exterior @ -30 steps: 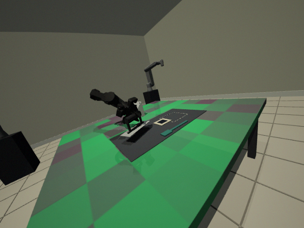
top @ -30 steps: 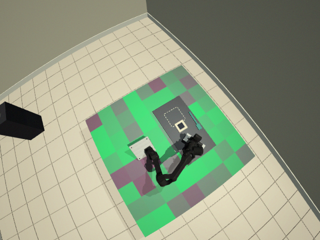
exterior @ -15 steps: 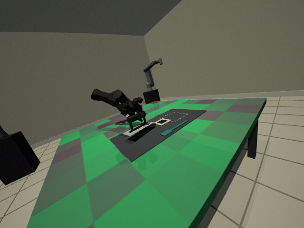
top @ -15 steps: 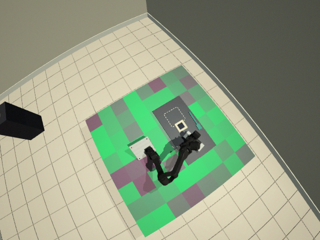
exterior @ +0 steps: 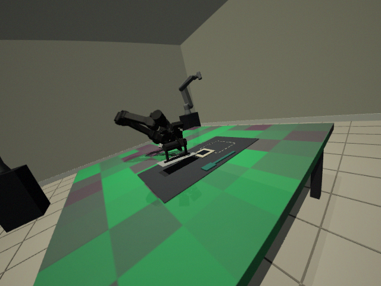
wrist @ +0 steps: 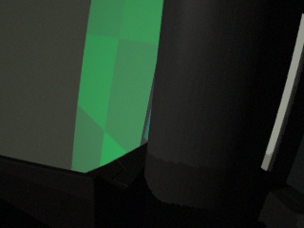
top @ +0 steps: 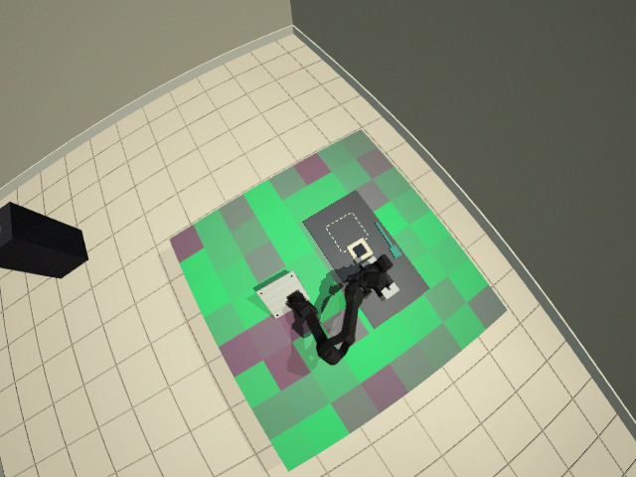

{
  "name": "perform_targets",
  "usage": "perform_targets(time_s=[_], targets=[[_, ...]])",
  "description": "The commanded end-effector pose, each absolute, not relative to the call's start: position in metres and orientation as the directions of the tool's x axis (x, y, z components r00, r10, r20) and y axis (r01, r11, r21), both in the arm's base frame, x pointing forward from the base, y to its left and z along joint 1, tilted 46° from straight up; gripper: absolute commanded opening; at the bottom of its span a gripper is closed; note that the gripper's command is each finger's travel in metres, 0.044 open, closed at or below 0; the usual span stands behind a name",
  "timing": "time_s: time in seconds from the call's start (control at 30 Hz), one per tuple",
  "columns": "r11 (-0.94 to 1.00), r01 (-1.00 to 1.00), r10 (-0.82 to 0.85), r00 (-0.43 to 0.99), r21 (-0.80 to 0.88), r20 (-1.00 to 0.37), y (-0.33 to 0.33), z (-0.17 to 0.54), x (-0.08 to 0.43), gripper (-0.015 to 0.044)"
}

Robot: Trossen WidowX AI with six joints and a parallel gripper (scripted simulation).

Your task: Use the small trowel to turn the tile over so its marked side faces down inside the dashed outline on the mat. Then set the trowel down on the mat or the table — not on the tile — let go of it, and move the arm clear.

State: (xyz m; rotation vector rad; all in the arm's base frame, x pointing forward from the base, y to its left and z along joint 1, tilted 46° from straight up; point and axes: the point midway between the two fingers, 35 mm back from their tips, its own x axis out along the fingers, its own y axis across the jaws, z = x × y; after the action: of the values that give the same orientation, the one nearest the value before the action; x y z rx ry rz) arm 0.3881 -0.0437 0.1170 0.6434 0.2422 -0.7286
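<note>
The gripper (top: 379,277) (exterior: 177,157) was clamped on a long, pale flat piece (top: 390,290) (exterior: 162,164) (wrist: 284,97), raised above the dark mat (top: 402,300) (exterior: 166,190). Just beyond the piece's far end, the tile (top: 368,245) (exterior: 210,152) lay flat, marked face up, just outside the dashed outline (top: 326,229) (exterior: 225,142). Beside the tile, well apart from the jaws, lay a teal trowel-shaped tool (top: 395,250) (exterior: 209,166) (wrist: 148,125).

Pale tiled floor (top: 128,205) (exterior: 356,221), drab walls (top: 128,62) (exterior: 277,61)

Matte-black arm (top: 351,319) (exterior: 135,119) with chunky, rounded joints and blocky, angular segments
</note>
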Motion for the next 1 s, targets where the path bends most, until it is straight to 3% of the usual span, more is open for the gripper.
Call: perform_targets(time_s=[0.0, 0.97], targets=[[0.561, 0.672, -0.546, 0.74, 0.484, -0.393, -0.04, 0.121, 0.389, 0.0], [0.562, 0.672, -0.547, 0.74, 0.483, -0.392, -0.067, 0.092, 0.384, 0.0]])
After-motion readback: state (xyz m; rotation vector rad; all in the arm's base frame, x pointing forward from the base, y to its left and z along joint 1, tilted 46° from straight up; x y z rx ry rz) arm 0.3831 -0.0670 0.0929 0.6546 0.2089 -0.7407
